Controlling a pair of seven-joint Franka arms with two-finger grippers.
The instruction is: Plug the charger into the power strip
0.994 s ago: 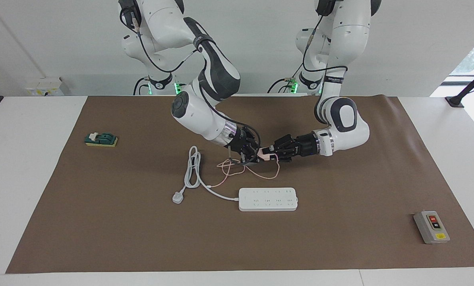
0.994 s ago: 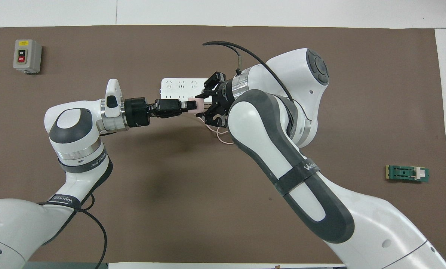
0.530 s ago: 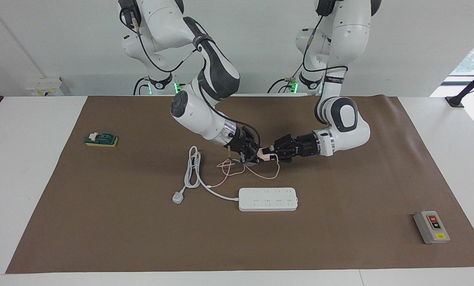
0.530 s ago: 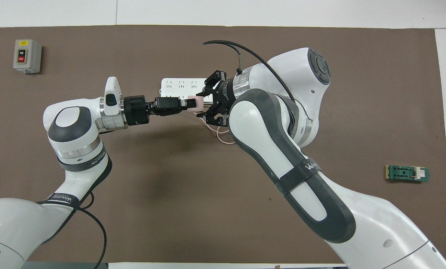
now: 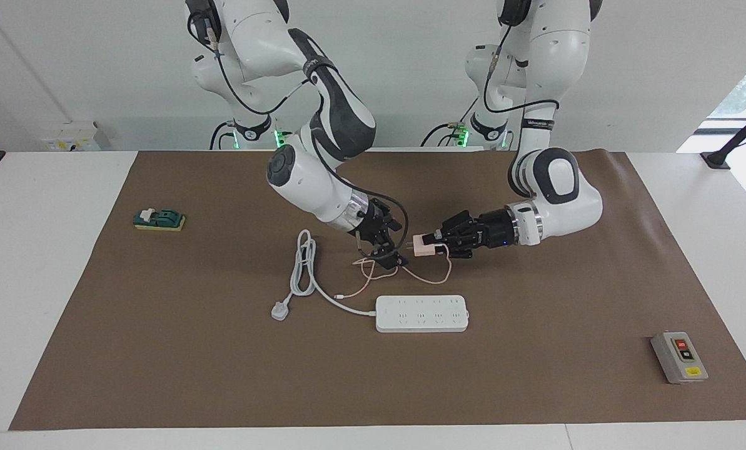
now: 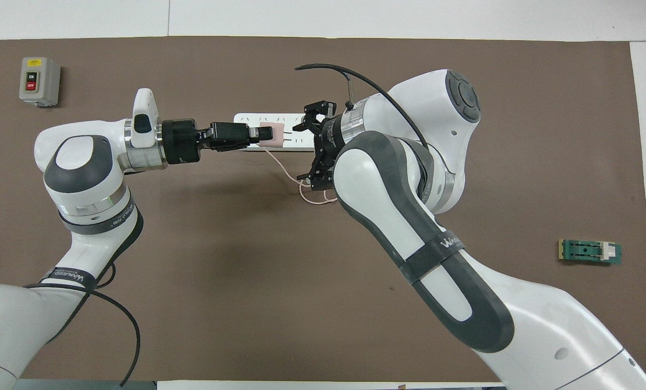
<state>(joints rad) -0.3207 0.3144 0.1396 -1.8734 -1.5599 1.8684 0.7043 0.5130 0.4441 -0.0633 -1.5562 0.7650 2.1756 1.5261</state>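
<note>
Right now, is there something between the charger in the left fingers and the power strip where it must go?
Nothing visible blocks it. The left gripper holds the charger in the air over the mat, and only its own thin pink cable hangs toward the power strip. The right gripper, open, is beside the charger.

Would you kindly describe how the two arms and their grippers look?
Both arms are glossy white with dark grey joint panels and silver wrist rings. The left gripper and right gripper are black. Black cables run along both arms.
</note>
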